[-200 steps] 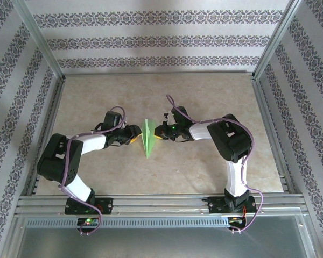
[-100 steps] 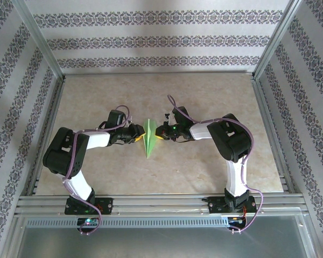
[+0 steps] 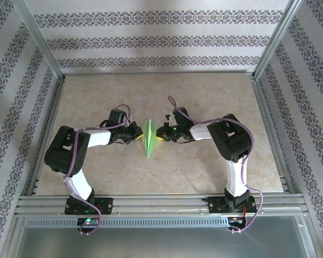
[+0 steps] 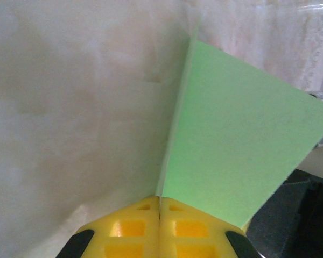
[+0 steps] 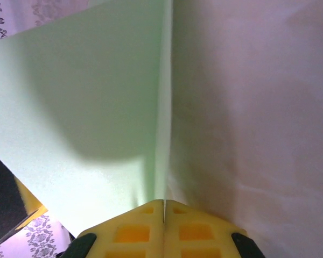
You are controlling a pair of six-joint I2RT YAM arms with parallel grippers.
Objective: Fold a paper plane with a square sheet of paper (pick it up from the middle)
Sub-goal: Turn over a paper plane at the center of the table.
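Up top, the fixed camera sits above and behind the arm bases [image 3: 86,207]. It tilts down and forward, far enough back to take in the whole table [image 3: 97,97] and the wallpapered walls [image 3: 151,40] beyond. Down to the left wrist: the lens sits right behind the left gripper [image 4: 159,203], looking out along its yellow fingers [image 4: 134,231], very close in, with the tabletop as backdrop. Right wrist, same story from the opposite side, hard up behind the right gripper [image 5: 164,207]. The two wrist views face each other, and all three share the paper plane [image 3: 148,137] at mid-table, one green face turned to each wrist camera.
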